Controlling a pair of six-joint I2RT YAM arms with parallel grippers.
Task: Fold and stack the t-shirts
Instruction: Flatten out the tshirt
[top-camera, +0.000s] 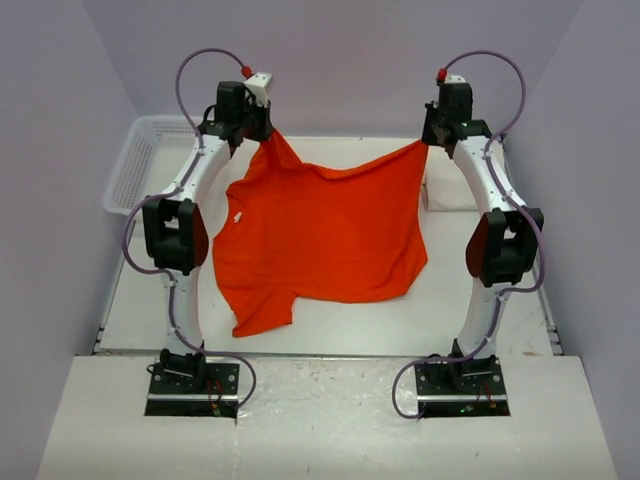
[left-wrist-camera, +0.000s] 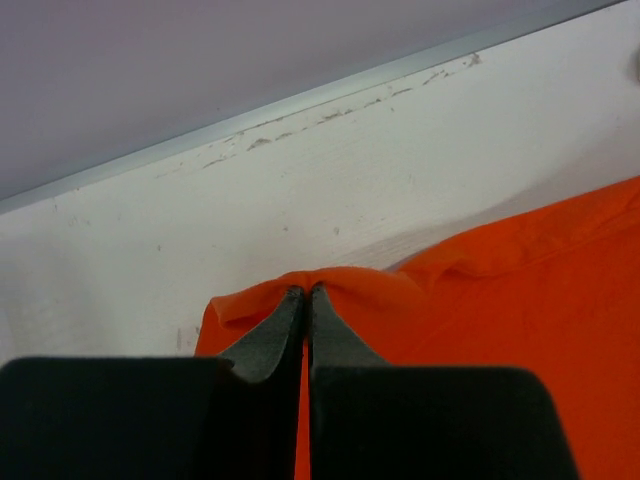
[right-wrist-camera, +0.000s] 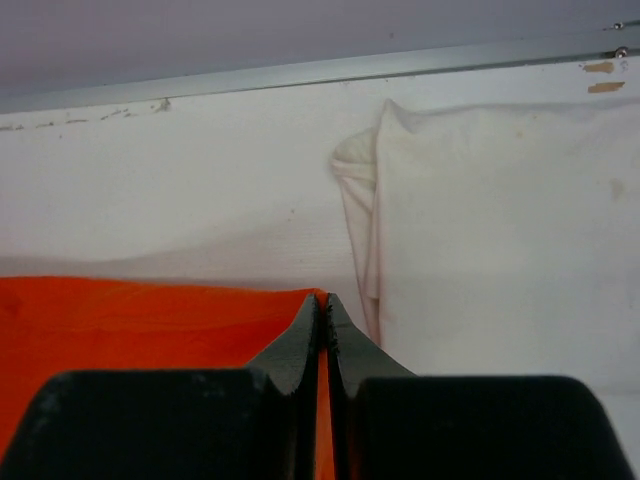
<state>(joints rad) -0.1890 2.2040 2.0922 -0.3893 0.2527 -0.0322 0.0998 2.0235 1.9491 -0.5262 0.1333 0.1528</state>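
Note:
The orange-red t-shirt (top-camera: 320, 235) hangs spread between both arms, its far edge lifted and its near part draped on the white table (top-camera: 330, 335). My left gripper (top-camera: 268, 133) is shut on one far corner of it, the cloth pinched between the jaws in the left wrist view (left-wrist-camera: 306, 292). My right gripper (top-camera: 425, 140) is shut on the other far corner, as the right wrist view (right-wrist-camera: 324, 298) shows. The cream-white t-shirt (right-wrist-camera: 500, 220) lies folded flat on the table at the far right, partly hidden behind my right arm in the top view (top-camera: 445, 192).
A white plastic lattice basket (top-camera: 140, 160) stands at the far left of the table, behind my left arm. A metal rail (left-wrist-camera: 300, 100) runs along the table's far edge under the purple wall. Purple walls close in both sides.

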